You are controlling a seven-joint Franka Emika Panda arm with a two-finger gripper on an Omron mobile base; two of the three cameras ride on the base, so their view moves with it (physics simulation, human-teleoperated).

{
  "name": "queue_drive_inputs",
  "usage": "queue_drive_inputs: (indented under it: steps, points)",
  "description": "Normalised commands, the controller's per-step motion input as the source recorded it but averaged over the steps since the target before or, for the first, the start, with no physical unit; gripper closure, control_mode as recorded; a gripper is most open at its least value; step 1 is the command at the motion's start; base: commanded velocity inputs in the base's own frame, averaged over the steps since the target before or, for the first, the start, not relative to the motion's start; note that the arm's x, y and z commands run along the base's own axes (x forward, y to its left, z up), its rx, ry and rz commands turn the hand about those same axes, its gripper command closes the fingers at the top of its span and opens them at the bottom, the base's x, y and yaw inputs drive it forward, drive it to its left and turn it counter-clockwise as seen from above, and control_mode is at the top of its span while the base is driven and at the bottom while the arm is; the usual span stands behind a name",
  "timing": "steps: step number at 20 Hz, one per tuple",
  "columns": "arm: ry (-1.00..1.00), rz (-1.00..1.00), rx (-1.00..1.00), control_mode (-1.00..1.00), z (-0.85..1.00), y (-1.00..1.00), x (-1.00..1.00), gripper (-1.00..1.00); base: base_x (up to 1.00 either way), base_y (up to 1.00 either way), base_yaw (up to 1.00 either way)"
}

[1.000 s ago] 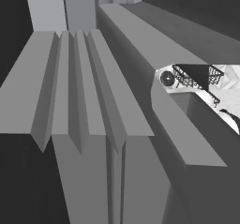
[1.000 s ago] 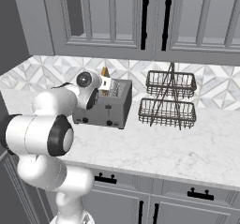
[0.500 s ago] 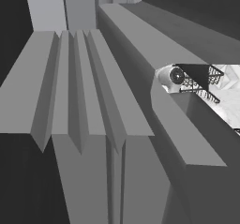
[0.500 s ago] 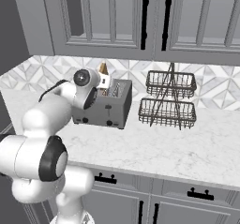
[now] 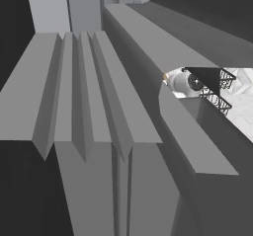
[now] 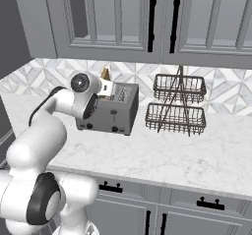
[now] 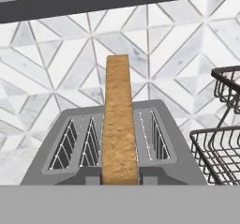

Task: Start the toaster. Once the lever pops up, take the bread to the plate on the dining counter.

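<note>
Bread (image 7: 120,124) stands edge-on, upright in the toaster (image 6: 109,113), still partly in its slot. Fingers (image 6: 104,84) seem pinched on its upper edge; tips hidden in hand view, so grip is judged, not certain. Wire rack (image 6: 176,106) just right of toaster on the marble surface (image 6: 197,155). Step: lifting out the slice. Next: raise it clear, then carry it toward the plate.

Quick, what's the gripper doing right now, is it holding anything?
Gripper: jaws closed on the bread, above the toaster.
</note>
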Motion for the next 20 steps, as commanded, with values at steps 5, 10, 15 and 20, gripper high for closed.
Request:
queue_drive_inputs:
  steps: [5, 10, 15, 20]
  points:
    - [0.14, 0.00, 0.00, -1.00, 0.29, 0.00, -0.62, 1.00, 0.00, 0.00, 0.00]
    - [0.06, 0.00, 0.00, -1.00, 0.19, 0.00, -0.97, 1.00, 0.00, 0.00, 0.00]
    - [0.00, 0.00, 0.00, -1.00, 0.31, 0.00, -1.00, 1.00, 0.00, 0.00, 0.00]
    - [0.01, 0.00, -0.10, -1.00, 0.36, 0.00, -0.94, 1.00, 0.00, 0.00, 0.00]
